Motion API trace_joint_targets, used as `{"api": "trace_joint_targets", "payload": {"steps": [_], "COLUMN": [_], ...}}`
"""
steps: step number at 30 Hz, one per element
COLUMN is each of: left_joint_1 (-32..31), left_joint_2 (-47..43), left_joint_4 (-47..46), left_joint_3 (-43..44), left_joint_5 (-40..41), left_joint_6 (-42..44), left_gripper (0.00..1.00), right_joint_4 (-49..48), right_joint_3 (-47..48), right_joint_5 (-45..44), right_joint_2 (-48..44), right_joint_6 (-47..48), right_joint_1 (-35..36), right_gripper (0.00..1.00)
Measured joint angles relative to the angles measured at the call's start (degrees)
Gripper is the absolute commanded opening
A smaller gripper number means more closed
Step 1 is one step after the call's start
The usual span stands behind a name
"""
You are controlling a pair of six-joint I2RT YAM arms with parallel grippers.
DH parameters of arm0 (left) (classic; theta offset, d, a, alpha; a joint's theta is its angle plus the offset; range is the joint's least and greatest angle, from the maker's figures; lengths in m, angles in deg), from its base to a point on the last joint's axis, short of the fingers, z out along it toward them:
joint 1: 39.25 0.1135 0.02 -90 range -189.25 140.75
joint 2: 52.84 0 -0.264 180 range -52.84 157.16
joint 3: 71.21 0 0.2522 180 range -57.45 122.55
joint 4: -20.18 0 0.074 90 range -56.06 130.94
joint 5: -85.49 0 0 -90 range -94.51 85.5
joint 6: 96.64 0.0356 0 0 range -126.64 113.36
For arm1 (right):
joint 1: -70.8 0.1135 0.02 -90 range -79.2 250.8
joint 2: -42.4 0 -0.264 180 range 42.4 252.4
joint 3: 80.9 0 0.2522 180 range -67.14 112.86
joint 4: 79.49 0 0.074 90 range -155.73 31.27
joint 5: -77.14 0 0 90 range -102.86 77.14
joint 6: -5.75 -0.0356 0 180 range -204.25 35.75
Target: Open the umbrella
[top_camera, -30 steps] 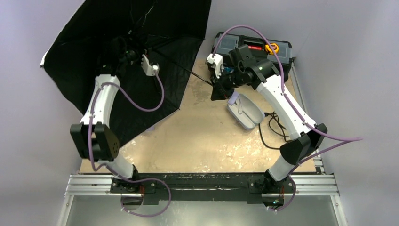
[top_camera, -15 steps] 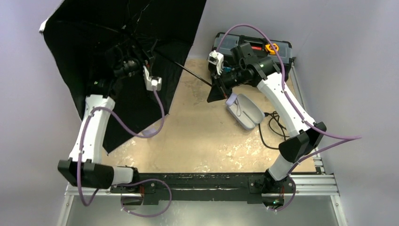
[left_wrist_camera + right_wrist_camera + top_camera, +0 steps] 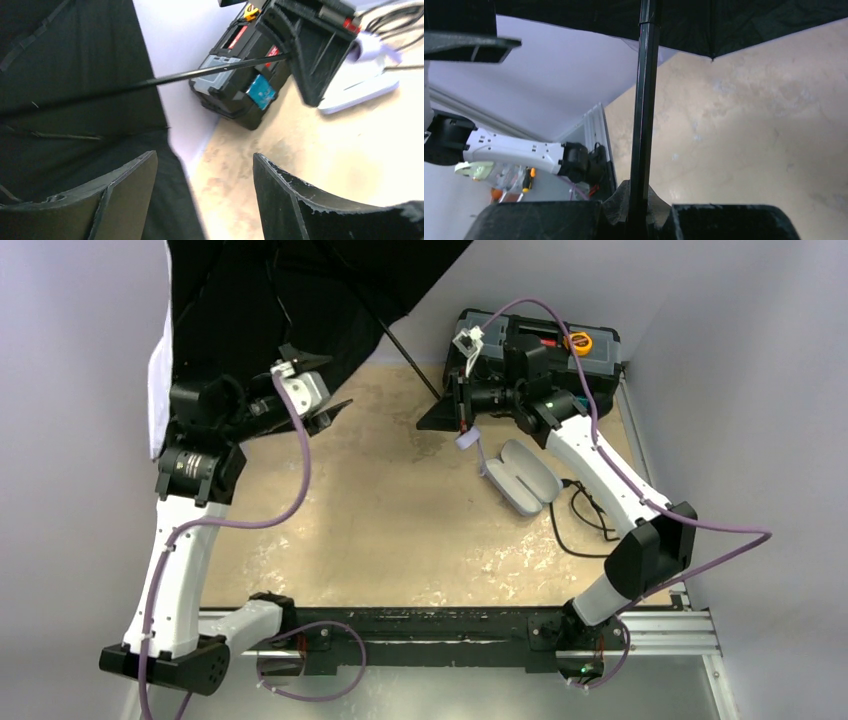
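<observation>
Black canopy: umbrella [image 3: 300, 290] is spread, far-left corner, rising against the far wall; black face towards the overhead cam, pale face showing only as a strip at the left edge.
Shaft: thin dark shaft [image 3: 405, 360] runs from the canopy down and right to the right gripper; tilted, clear of the table.
Right gripper: right gripper [image 3: 452, 408] at far centre, clamped on the shaft low down; wrist cam shows the shaft [image 3: 644, 100] passing btwn both fingers w/ canopy [image 3: 724, 20] overhead.
Handle: small lavender handle [image 3: 467, 440] just on the near side of the right gripper; blurred in left wrist view.
Left gripper: left gripper [image 3: 318, 385] at the canopy's near edge, raised off the table; fingers [image 3: 125, 190] wide apart, nothing btwn them. Contact w/ fabric: cannot tell.
Case: pale lavender case [image 3: 525, 475] lies open on the table, right of centre, near the handle.
Toolbox: black toolbox [image 3: 560, 340] in far-right corner, behind the right arm.
Cable: black cable [image 3: 585, 510] loops beside the case, right edge.
Table: tan, mottled table [image 3: 400, 530].
</observation>
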Motion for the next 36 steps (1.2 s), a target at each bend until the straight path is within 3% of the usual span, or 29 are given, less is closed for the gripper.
{"api": "trace_joint_targets", "payload": {"steps": [3, 8, 18, 24, 28, 29, 33, 35, 36], "left_joint_1": [0.0, 0.0, 0.0, 0.0, 0.0, 0.0, -2.0, -5.0, -6.3], "left_joint_2": [-3.0, -5.9, -10.6, -8.4, -6.2, -5.9, -2.8, -1.0, -0.5], "left_joint_4": [-2.1, 0.1, 17.0, 31.6, 37.7, 38.2, 37.9, 37.9, 37.9], "left_joint_3": [-2.8, -1.4, 1.1, 9.7, 14.4, 15.0, 20.3, 23.3, 24.0], "left_joint_5": [0.6, -1.5, -5.6, -11.6, -14.8, -15.8, -21.1, -23.5, -24.3], "left_joint_6": [-9.5, -15.0, -13.0, -8.4, -8.2, -9.4, -16.4, -18.8, -19.4], "left_gripper": [0.71, 0.71, 0.71, 0.71, 0.72, 0.72, 0.73, 0.73, 0.73], "right_joint_4": [-9.2, -26.9, -50.7, -66.4, -68.7, -69.2, -73.6, -75.7, -76.0], "right_joint_3": [-2.5, -10.1, -15.4, -22.8, -28.0, -29.2, -32.3, -34.0, -35.0], "right_joint_5": [-0.2, -3.1, -5.9, -7.0, -11.0, -12.2, -15.6, -16.9, -17.1], "right_joint_2": [0.3, 0.8, 13.7, 22.3, 23.8, 23.8, 24.0, 23.8, 23.4], "right_joint_6": [-2.4, -5.5, -7.4, -11.0, -9.3, -8.9, -6.9, -5.9, -5.6], "right_joint_1": [0.9, 4.1, 9.6, 11.4, 13.7, 14.4, 16.1, 16.2, 16.1], "right_gripper": [0.0, 0.0, 0.0, 0.0, 0.12, 0.26, 0.54, 0.78, 0.81]}}
